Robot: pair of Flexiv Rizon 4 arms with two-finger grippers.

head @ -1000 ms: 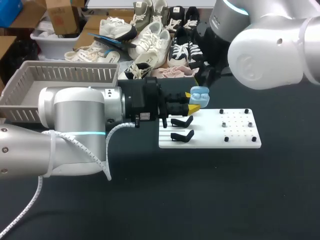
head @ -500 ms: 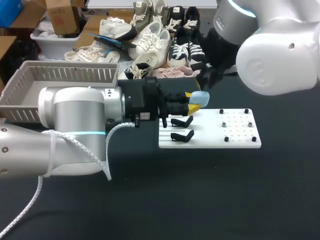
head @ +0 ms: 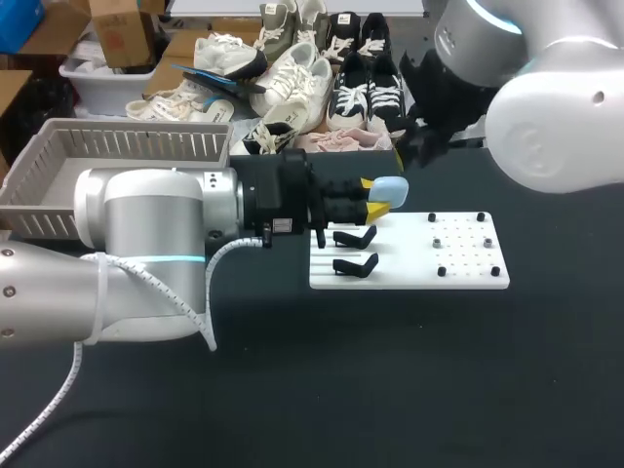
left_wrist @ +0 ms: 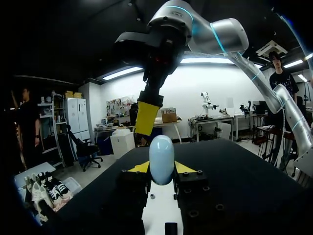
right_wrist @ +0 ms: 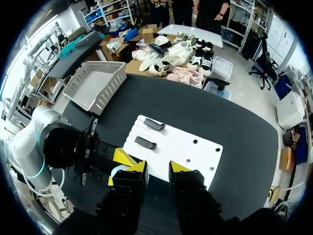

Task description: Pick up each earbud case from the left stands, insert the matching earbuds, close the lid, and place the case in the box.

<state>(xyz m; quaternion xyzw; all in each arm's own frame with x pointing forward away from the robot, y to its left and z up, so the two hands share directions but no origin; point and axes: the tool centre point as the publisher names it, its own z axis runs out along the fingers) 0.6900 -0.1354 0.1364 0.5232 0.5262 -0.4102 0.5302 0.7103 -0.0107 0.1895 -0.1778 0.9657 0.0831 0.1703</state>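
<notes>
While the earbud case sits lid-shut in the left fingers above the stand board's far left corner, the box lies well left, nearer this arm. The left wrist view shows those fingers clamping its sides, long axis crosswise to the grip. In the right wrist view, the right fingers hang parted and empty above the worktop.

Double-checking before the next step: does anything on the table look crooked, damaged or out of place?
Nothing stands out. The case sits straight in the left claw, lid shut; the three stands lie parallel on the board; the right claw is open and empty.
</notes>
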